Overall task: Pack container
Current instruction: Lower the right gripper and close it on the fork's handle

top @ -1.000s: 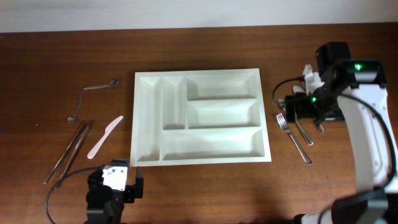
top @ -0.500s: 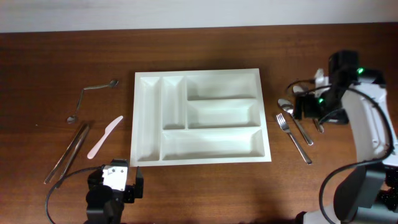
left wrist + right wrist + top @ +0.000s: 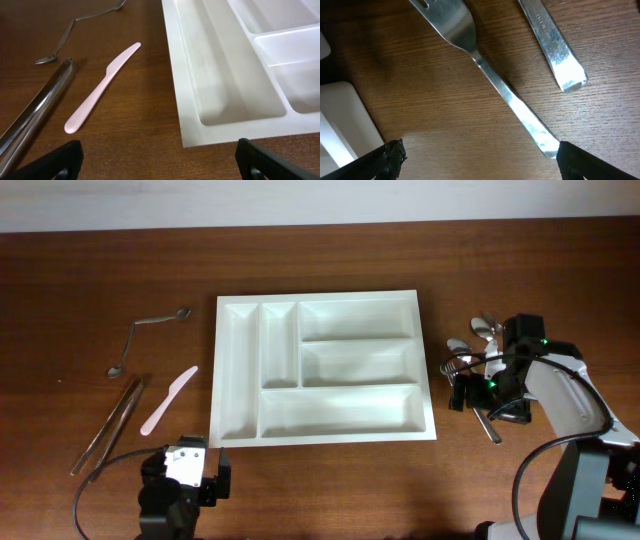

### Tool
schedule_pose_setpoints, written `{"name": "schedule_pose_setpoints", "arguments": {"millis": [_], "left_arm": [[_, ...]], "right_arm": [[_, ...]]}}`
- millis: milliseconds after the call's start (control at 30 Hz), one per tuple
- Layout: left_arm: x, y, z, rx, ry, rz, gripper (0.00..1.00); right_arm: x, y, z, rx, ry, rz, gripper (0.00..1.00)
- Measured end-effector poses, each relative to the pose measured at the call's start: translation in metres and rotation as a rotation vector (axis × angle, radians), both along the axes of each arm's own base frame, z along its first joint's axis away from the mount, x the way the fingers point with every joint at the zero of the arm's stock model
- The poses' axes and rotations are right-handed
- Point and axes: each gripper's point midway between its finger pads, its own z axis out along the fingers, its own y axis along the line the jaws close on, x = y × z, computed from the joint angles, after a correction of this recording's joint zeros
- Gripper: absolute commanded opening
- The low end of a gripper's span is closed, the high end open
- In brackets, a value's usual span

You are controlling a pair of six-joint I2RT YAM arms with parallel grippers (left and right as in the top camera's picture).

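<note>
right wrist view: right claw (image 3: 480, 161), released, over the flat fork (image 3: 491, 81) near the desk's (image 3: 420, 95) right edge; closing off-centre could skid it against the tray (image 3: 340, 122). left claw (image 3: 160, 161) released too.

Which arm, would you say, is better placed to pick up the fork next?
Right: the right gripper, open, hangs directly over the fork beside the container; the left gripper faces the pink knife.
</note>
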Motion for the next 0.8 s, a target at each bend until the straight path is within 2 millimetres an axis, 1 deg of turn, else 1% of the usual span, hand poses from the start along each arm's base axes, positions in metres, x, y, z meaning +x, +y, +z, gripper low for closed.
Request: {"name": "schedule_pose_setpoints", "arguments": {"millis": [167,333,400,533,800], "left_arm": [[0.0,0.0,0.0,0.0,0.0,0.0,0.99],[0.0,0.0,0.0,0.0,0.0,0.0,0.99],[0.0,0.0,0.0,0.0,0.0,0.0,0.99],[0.0,0.0,0.0,0.0,0.0,0.0,0.99],[0.0,0.0,0.0,0.0,0.0,0.0,0.99]], "right_arm": [[0.006,0.0,-0.001,0.0,-0.035,0.007,0.99],[0.004,0.0,-0.011,-0.007,-0.054,0.054,0.99],[0.006,0.0,-0.013,-0.014,-0.071,0.084,0.99],[0.017,-0.001,-0.011,-0.028,-0.122,0.161,0.99],[0.018,0.006,-0.01,-0.005,-0.15,0.277,0.99]]}}
